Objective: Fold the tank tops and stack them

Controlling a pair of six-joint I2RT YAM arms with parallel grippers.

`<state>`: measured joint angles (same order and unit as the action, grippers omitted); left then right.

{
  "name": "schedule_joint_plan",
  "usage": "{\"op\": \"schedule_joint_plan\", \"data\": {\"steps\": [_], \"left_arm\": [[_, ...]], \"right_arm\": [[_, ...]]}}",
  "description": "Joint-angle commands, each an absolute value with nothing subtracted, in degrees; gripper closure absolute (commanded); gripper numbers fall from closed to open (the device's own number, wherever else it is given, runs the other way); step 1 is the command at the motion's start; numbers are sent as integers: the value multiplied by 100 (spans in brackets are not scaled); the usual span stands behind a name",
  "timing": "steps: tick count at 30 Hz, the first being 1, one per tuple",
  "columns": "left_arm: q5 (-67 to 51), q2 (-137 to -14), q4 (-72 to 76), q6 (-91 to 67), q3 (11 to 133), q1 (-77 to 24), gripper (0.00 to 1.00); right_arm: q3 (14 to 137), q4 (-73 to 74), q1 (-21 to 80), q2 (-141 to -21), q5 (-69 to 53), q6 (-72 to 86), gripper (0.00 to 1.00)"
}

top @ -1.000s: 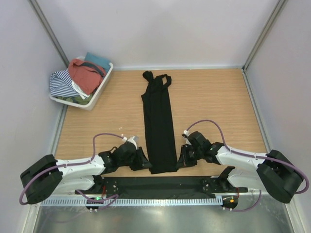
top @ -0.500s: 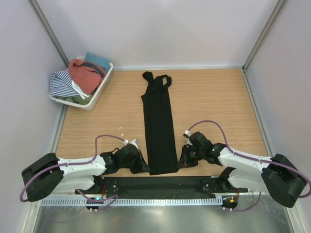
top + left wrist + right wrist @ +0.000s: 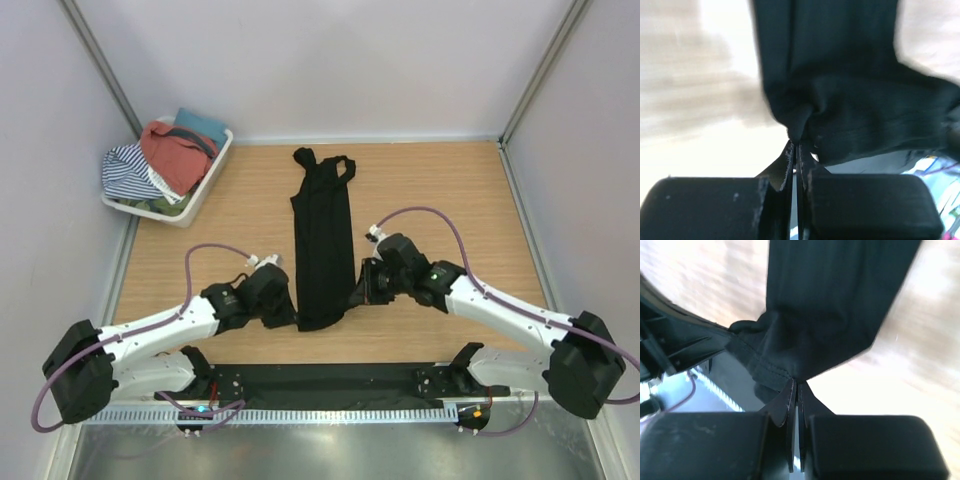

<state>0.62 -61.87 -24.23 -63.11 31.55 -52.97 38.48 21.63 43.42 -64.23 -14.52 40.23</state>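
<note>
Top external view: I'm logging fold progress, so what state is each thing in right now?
Plain black cloth tank top: folded lengthwise into a narrow strip, near hem pinched at both corners.
Left gripper: shut on the hem's left corner.
Right gripper: shut on the hem's right corner.
Rust-red cloth tank top: crumpled, unfolded, in the basket.
White plastic basket: heaped with clothes.

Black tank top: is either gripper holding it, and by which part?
Both. The left gripper pinches the black tank top at the left corner of its bottom hem, the right gripper at the right corner.
</note>
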Motion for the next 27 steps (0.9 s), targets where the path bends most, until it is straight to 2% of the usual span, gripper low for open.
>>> {"op": "schedule_joint_plan", "data": {"steps": [1,10,16,27], "left_arm": [[211,-6406,-2689,-5600,3761,-4792,100],[70,-7302,-2479,-4730,4956,-3570,100],[-184,-8585,-2031,-4588,5817,-2875,100],[-790,-10484,-1635,-4632,7636,-2277,100]], "right_arm": [[4576,2364,4228,-6810,-933,3639,99],[6062,2347,3376,-8032,-923,3164,99],[7221,2250,2936,-9385,-730,2989,99],[9430,2829,2672,-11284,-360,2777,99]]}}
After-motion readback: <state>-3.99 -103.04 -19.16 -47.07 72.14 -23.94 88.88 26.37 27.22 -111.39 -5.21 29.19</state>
